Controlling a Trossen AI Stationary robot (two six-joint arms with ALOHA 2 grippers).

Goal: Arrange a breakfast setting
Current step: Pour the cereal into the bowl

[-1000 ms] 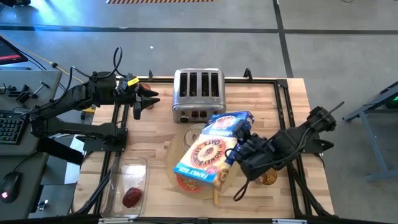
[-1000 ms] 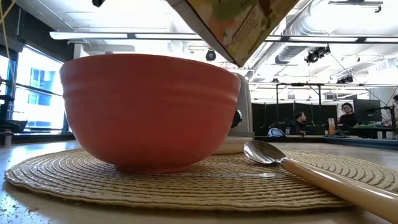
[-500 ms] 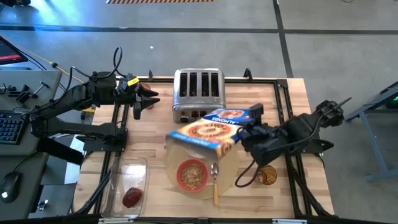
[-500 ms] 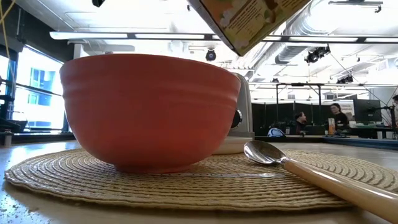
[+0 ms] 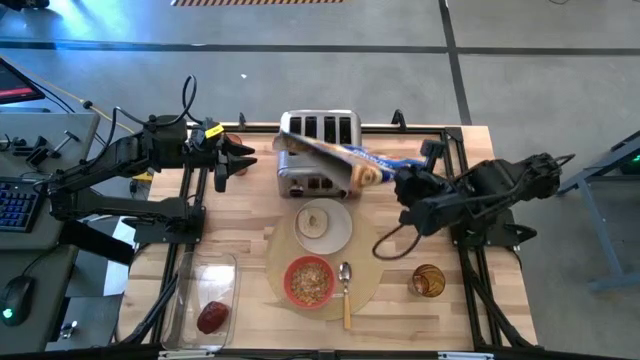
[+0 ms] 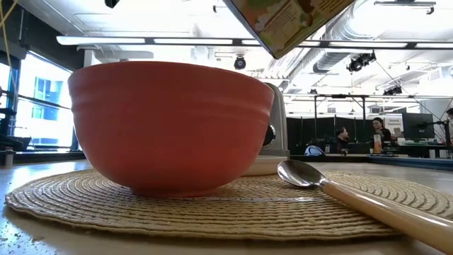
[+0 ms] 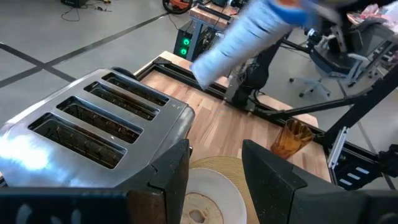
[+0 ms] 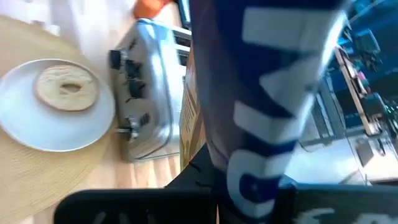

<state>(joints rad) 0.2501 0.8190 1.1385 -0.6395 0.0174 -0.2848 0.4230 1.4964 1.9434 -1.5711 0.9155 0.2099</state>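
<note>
High view, progress: we judge the setting largely laid. The red bowl (image 5: 310, 281), filled with cereal, and the wooden-handled spoon (image 5: 346, 292) sit on the round tan placemat (image 5: 372, 288); the small white plate (image 5: 340, 228) with the round toast slice (image 5: 316, 221) overlaps its far edge.
High view, remaining: the dark red fruit (image 5: 211, 317) lies in the clear plastic tub (image 5: 201, 279), apart from the placemat. The right gripper (image 5: 400, 185) grips a cereal box (image 5: 325, 154) above the toaster (image 5: 319, 135); the box awaits setting down. The left gripper (image 5: 236, 158) waits at the far left, unclenched.
Low view: bowl contents are hidden behind its wall; the box is cut off by the frame edge.
Left wrist view: fingers (image 7: 273, 180) stand apart, holding nothing.
Right wrist view: the box fills much of the frame and hides the fingers.
</note>
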